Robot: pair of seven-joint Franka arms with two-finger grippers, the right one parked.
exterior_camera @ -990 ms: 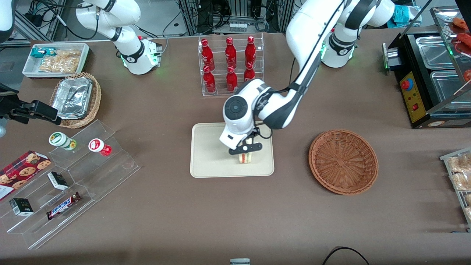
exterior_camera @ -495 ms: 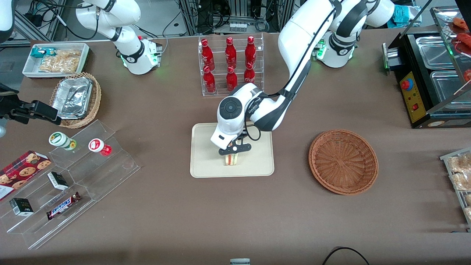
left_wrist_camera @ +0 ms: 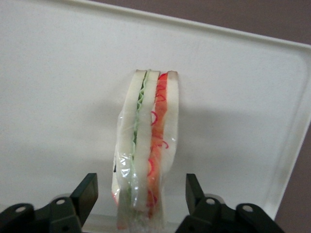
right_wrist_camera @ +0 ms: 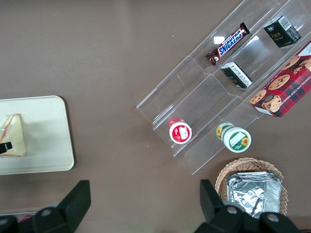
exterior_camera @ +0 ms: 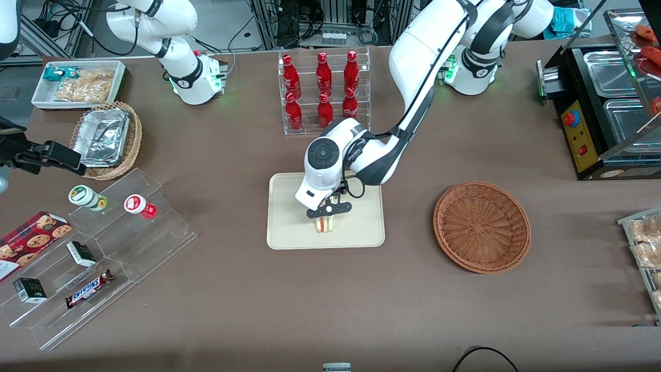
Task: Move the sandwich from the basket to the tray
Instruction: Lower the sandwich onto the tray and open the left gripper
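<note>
The sandwich (exterior_camera: pixel 325 224) stands on its edge on the tray (exterior_camera: pixel 289 227), cut side up, well apart from the basket (exterior_camera: pixel 481 226), which sits toward the working arm's end of the table. Right above it hangs the gripper (left_wrist_camera: pixel 141 199), its fingers (left_wrist_camera: pixel 87 191) spread apart on either side of the wrapped wedge, gripping nothing.

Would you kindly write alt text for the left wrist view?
A wrapped wedge sandwich stands on its edge on the cream tray, its green and red filling stripes facing the camera. The left arm's tool is open, one finger on each side of the sandwich with gaps between.
</note>
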